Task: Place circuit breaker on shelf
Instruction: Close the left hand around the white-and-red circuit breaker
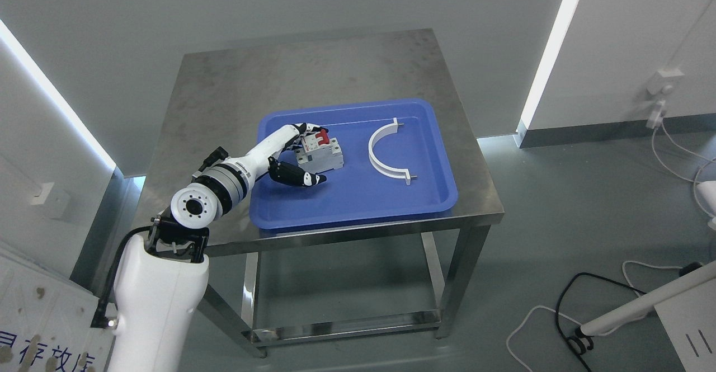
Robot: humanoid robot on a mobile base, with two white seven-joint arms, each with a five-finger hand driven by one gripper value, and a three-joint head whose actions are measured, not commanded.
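Observation:
A grey circuit breaker [321, 155] with a red switch lies in the left part of a blue tray [358, 204] on the steel table. My left hand [305, 154] reaches in from the lower left. Its upper fingers [306, 128] curl over the breaker's far side by the red switch, and the dark thumb [296, 175] lies along its near side. The hand is open around the breaker, which still rests on the tray floor. No shelf shows in the head view.
A white half-ring clamp [383, 154] lies in the tray's right half. The steel table [313, 70] has bare metal behind the tray. On the floor at the right lie cables [559, 310] and a white bar [649, 302].

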